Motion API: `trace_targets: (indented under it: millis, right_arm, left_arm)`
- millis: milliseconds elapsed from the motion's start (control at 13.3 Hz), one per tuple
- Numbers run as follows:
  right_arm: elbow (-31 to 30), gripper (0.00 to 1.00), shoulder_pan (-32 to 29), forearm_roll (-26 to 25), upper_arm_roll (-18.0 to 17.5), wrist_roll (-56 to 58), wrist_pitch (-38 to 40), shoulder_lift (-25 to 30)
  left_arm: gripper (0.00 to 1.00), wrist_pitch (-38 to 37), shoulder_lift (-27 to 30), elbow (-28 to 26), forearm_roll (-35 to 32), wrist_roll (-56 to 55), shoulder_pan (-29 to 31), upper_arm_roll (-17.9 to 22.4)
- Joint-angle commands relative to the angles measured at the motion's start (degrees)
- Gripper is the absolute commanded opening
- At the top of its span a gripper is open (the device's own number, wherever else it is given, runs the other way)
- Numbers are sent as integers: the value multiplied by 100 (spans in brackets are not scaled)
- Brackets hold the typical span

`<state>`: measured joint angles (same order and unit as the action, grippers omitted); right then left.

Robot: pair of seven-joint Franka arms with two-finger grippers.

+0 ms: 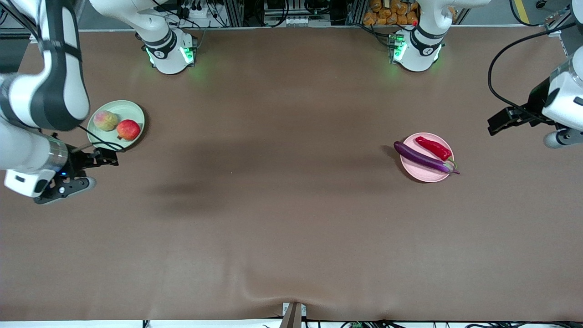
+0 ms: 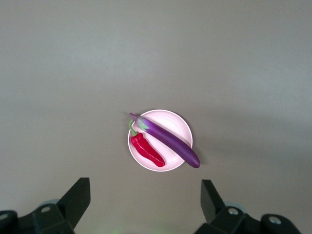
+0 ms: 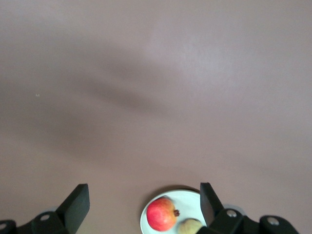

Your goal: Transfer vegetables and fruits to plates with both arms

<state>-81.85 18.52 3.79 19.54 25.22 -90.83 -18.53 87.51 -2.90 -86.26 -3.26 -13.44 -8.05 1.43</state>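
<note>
Front view shows no fruit or vegetable left to fetch: pomegranate and peach lie on the green plate beside the spread, empty right hand, eggplant and chili pepper on the pink plate, the spread left hand up toward that arm's end of the tabletop.

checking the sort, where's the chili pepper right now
The chili pepper lies on the pink plate toward the left arm's end, beside the eggplant and farther from the front camera.

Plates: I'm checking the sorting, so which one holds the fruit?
The pale green plate toward the right arm's end holds the pomegranate and peach; the pink plate holds vegetables.
</note>
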Motion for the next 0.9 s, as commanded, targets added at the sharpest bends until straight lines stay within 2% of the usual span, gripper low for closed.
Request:
trace_targets:
  millis: [0,150,300,525,601,751,826]
  right_arm:
    - [1075,100,-269,-230,-528,-35,496,-442]
    - [1118,100,-636,-186,-1020,-209,514,-318]
    - [1049,100,-1103,-177,-1765,-1032,584,-12]
    - [830,100,-1314,-203,-2110,-2168,690,305]
    - [681,100,-1542,-203,-2390,-2353,655,437]
    - [216,100,-1955,-212,-2813,-2478,550,796]
    - [-187,100,-1974,-203,-2815,-2478,358,1111]
  left_arm:
    - [100,-313,271,48,-34,604,172,-134]
    - [100,-480,404,40,10,973,435,-369]
    - [100,-621,413,40,-25,983,462,-450]
    - [100,-744,431,22,53,1000,541,-468]
    - [100,-771,457,-13,97,1018,533,-468]
    - [100,-806,449,-13,124,992,489,-459]
    - [100,-806,431,13,133,948,497,-459]
